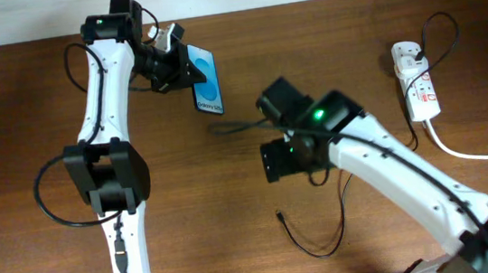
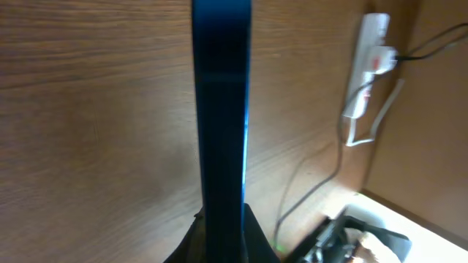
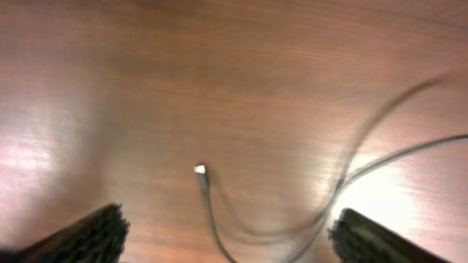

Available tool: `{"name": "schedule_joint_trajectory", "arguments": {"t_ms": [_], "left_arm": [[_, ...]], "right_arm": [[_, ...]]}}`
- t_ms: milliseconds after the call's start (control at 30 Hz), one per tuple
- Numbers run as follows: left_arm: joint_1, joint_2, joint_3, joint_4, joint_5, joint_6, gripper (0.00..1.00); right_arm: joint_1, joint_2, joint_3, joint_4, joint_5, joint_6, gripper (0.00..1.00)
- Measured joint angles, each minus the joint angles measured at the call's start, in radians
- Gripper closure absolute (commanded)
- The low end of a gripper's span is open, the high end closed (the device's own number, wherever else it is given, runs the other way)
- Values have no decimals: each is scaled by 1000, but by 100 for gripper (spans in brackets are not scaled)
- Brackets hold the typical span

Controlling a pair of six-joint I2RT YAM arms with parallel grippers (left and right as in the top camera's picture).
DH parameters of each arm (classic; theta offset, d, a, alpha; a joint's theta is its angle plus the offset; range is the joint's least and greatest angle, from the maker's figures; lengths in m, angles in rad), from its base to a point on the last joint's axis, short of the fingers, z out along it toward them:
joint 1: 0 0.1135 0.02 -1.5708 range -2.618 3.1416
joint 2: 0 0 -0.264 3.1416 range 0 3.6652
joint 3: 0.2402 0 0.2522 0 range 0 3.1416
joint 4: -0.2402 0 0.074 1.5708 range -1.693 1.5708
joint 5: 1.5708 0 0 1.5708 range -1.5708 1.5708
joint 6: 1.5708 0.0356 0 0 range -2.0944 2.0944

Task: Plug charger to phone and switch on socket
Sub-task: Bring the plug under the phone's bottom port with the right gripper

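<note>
Left tool [image 1: 181, 69] is clamped on the phone [image 1: 206, 82] just left of centre, toward the far edge. The slim glossy slab has its long axis running far to near, text end nearest, blue screen tipped rightward. Right tool [image 3: 228, 219] hangs mid-worktop, ribbed black pads spread wide apart around nothing. Below it lies the charger [image 3: 208, 201], a thin black cable looping on grainy brown wood, tip pointing far. Bare worktop [image 1: 40, 267] surrounds it. The socket [image 1: 417, 82], a white strip, sits far right near the edge.
</note>
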Motion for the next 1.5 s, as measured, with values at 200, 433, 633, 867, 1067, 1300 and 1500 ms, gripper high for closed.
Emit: {"name": "schedule_joint_trajectory", "arguments": {"t_ms": [200,433,633,867,1067,1300,1500], "left_arm": [[-5,0,0,2,-60,7,100],[-5,0,0,2,-63,7,100],[-5,0,0,2,-63,7,100],[-5,0,0,2,-63,7,100],[-5,0,0,2,-63,7,100],[-5,0,0,2,-63,7,100],[-5,0,0,28,28,10,100]], "right_arm": [[1,8,-369,307,-265,1,71],[14,41,-491,446,-360,65,72],[32,100,-495,464,-396,67,73],[20,100,-495,465,-396,70,77],[11,100,-495,473,-396,69,77],[11,100,-495,488,-396,69,87],[11,100,-491,488,-396,69,96]]}}
